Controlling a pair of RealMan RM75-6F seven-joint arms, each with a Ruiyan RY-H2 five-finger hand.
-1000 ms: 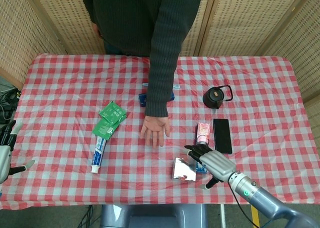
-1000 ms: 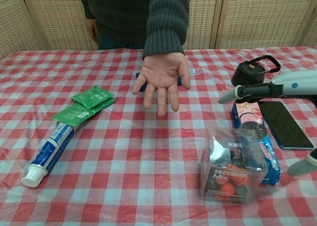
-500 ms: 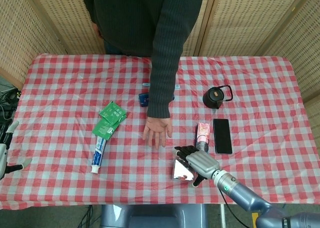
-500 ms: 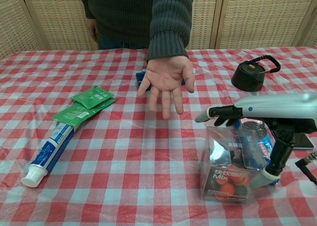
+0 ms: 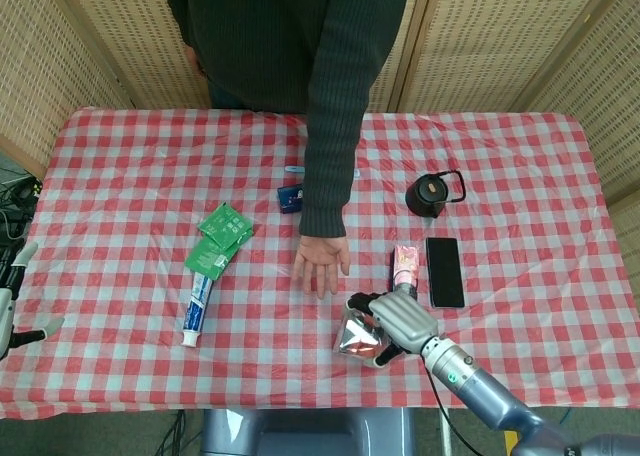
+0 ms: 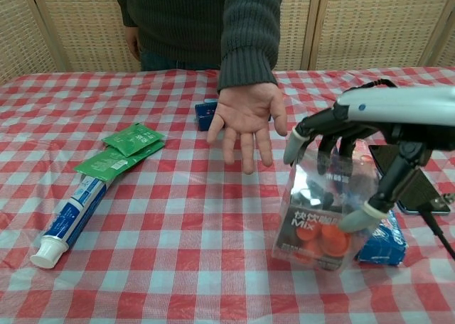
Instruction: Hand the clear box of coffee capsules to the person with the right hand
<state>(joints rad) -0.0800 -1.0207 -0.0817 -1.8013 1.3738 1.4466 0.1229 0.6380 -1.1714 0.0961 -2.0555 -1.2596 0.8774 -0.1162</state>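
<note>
Clear plastic box of coffee capsules (image 6: 321, 214) is gripped by robot's right hand (image 6: 352, 157): fingers (image 6: 304, 136) curl down over its far top edge, thumb (image 6: 366, 210) presses its near right side. Box is tilted, its far-left bottom edge lifted off the red-and-white checked tablecloth (image 6: 178, 217); red capsules and a label reading "Mix" show through the front wall. From the head view, same right hand (image 5: 398, 319) covers the box (image 5: 358, 338) from the right, w/ the grey forearm running off toward bottom-right corner. Just beyond the hand's fingers, the person's hand (image 6: 245, 121) hovers palm up, fingers spread, reaching from a dark knit sleeve (image 6: 249, 29); it's near the box but apart from it. Behind the right hand lies a pink and blue pack (image 5: 404, 264), partly hidden in chest view, and just right of that a black phone (image 5: 444, 271). Farther back-right sits a small black kettle (image 5: 432, 193). Well to the left of the hand: green sachets (image 6: 128, 150) and a blue-white toothpaste tube (image 6: 67, 221). Small blue packet (image 6: 206, 113) lies behind the person's hand. Left hand (image 5: 12, 306) shows only at far left edge of head view, fingers apart, holding nothing.
</note>
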